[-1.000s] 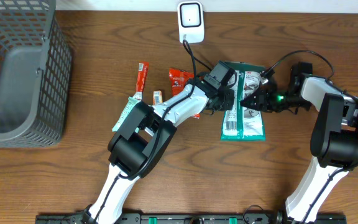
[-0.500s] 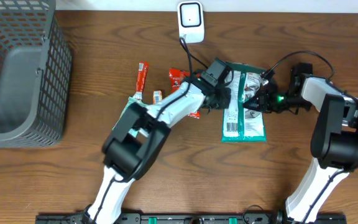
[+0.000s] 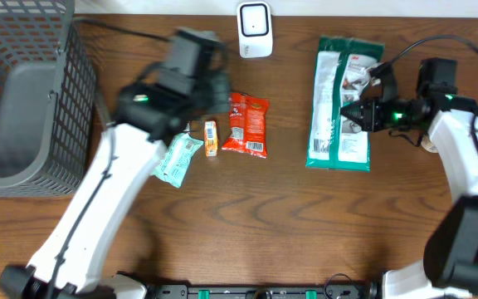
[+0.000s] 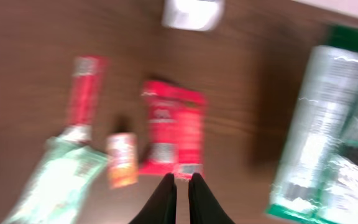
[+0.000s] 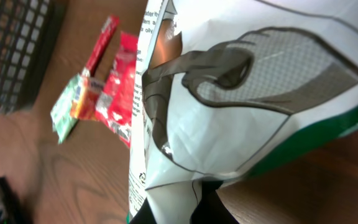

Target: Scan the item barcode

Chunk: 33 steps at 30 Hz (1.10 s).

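Observation:
The item is a large green-and-white bag (image 3: 332, 91) held up off the table at the right, printed side up. My right gripper (image 3: 353, 113) is shut on its right edge. In the right wrist view the bag (image 5: 229, 93) fills the centre and upper right of the frame, its edge pinched between my right gripper's (image 5: 191, 202) dark fingers. The white scanner (image 3: 254, 29) stands at the back centre, left of the bag. My left gripper (image 4: 182, 180) is shut with nothing in it, hovering above a red pouch (image 4: 169, 134). The left wrist view is blurred.
Left of centre lie the red pouch (image 3: 246, 124), a small orange packet (image 3: 211, 137) and a mint-green packet (image 3: 177, 159). A red stick pack (image 4: 86, 87) shows in the left wrist view. A grey wire basket (image 3: 23, 91) fills the far left. The left arm's own cable trails beside it.
My left arm has let go of the bag and swung up and to the left. My right gripper has shut on the bag's edge and lifted it up off the table.

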Each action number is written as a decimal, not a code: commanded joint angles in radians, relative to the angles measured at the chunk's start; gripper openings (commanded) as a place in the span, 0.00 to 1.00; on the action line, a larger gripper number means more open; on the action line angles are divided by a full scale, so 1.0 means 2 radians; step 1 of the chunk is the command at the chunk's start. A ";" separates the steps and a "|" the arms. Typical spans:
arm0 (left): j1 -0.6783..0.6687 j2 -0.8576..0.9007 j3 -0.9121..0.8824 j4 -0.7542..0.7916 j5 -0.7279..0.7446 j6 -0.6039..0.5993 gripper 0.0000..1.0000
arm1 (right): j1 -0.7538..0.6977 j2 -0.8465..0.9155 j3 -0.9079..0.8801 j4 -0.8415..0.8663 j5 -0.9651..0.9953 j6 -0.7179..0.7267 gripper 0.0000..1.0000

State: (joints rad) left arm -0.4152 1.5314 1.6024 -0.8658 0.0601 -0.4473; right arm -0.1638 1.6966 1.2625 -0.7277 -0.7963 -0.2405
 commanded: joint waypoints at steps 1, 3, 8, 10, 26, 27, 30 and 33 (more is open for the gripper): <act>0.058 -0.023 -0.001 -0.038 -0.040 0.010 0.11 | 0.023 -0.054 0.028 -0.009 0.044 0.030 0.01; 0.088 -0.029 -0.001 -0.057 -0.040 0.014 0.11 | 0.043 -0.074 0.045 -0.021 0.076 0.031 0.01; 0.138 -0.026 -0.001 -0.076 -0.038 0.050 0.13 | 0.120 -0.080 0.126 -0.078 0.163 0.030 0.01; 0.148 -0.024 -0.001 -0.075 -0.038 0.075 0.23 | 0.153 -0.080 0.157 -0.092 0.200 0.024 0.01; 0.246 -0.022 -0.001 -0.060 -0.055 0.096 0.82 | 0.331 0.156 0.602 -0.294 0.459 -0.069 0.01; 0.246 -0.022 -0.001 -0.060 -0.055 0.096 0.82 | 0.334 0.163 0.602 -0.288 0.464 -0.082 0.01; 0.246 -0.022 -0.001 -0.060 -0.055 0.096 0.83 | 0.339 0.186 0.602 -0.269 0.465 -0.121 0.01; 0.246 -0.022 -0.001 -0.060 -0.055 0.096 0.83 | 0.339 0.213 0.602 -0.244 0.465 -0.160 0.01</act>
State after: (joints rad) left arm 0.0750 1.4830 1.6009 -0.9844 -0.0334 -0.2615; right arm 0.5041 2.0773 2.4401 -1.2453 0.0853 -0.4351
